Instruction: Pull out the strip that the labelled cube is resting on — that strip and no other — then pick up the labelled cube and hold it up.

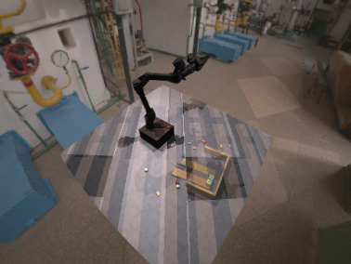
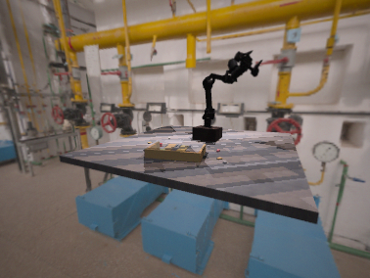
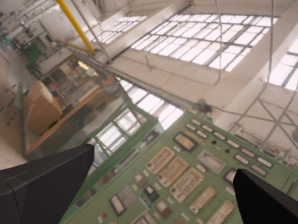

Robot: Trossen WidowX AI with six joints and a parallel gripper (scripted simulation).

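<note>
The labelled cube [image 1: 210, 179], pale green with dark marks, sits inside the open-sided wooden tray [image 1: 224, 168] [image 2: 173, 156]. Two yellow-orange strips [image 1: 199, 165] [image 1: 189, 176] lie side by side and reach toward the tray's open side. The cube is at the inner end of the nearer strip; the exact contact is too small to tell. In the exterior view the tray's front wall hides most of the inside. My gripper [image 1: 204, 59] [image 2: 255, 63] [image 3: 165, 164] is open and empty, raised high above the table and well away from the tray. The wrist view shows neither cube nor strips.
Small loose pieces lie on the striped table [image 1: 125, 204] [image 2: 274, 188]: a red one [image 1: 176, 182] and a white one [image 1: 177, 186] beside the tray, an orange one [image 1: 158, 193] and several more. The tray's walls stand around the cube's end. The arm's base block [image 1: 157, 133] [image 2: 207, 133] stands behind.
</note>
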